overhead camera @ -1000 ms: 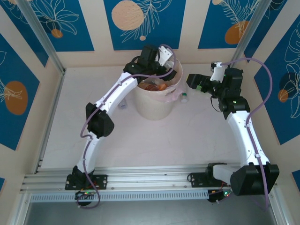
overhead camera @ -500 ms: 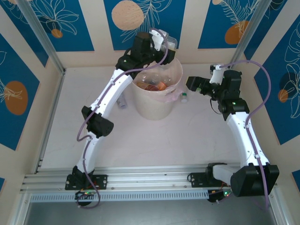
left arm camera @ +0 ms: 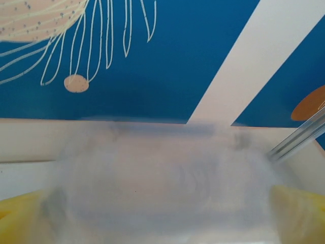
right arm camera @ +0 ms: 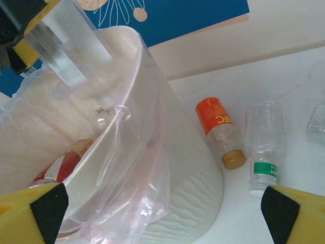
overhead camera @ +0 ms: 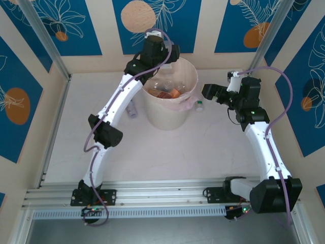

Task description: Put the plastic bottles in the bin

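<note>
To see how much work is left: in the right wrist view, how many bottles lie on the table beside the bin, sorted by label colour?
orange-label bottle: 1
green-label bottle: 1
clear bottle, cut off at the edge, label unseen: 1
Total: 3

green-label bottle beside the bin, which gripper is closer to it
Right. The right gripper hovers just beside the green-label bottle; the left gripper is across the bin, at its far rim.
</note>
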{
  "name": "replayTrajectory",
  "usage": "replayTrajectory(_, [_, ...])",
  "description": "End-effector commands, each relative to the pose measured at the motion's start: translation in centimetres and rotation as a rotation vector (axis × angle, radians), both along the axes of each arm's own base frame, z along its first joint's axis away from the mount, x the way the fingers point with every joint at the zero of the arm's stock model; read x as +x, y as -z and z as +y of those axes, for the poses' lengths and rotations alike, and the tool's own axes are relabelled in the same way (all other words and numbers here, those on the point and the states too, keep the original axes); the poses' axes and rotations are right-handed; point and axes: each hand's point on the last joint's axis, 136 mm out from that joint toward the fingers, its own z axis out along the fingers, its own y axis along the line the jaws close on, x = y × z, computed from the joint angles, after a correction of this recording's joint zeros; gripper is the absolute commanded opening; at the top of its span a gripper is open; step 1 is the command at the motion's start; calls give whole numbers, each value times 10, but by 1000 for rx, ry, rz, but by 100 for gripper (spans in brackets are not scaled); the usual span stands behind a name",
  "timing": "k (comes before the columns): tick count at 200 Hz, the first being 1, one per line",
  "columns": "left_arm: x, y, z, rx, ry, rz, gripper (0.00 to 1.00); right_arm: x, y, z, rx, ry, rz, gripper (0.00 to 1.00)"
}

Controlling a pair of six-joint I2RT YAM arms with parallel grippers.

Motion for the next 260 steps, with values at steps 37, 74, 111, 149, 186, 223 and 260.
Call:
replayTrajectory(37, [-49,-52,5,-17,155,-2,100,-2,-3,3,-8,-19,-24,99])
replayTrajectory(74, [-77,-47,-8,40,330,6,100,4,-17,14,28,-83,-64,100])
replayTrajectory(111, [-106,-37,-31,9,530,61,100,22,-27,17,39,-70,-29,100])
replayTrajectory(149, [-133,-49,-16,-1,554,4,100,60,25,-24,4,141,191,100])
replayTrajectory(186, [-160,-56,15,8,499,-65,100,96,97,-38,7,183,435,98])
replayTrajectory(223, [-182,-60,49,-46,395,-162,100,137,143,-16,-35,103,527,93])
replayTrajectory(260, [-180,-19,116,15,84,-131,100,173,191,-14,-162,152,616,93])
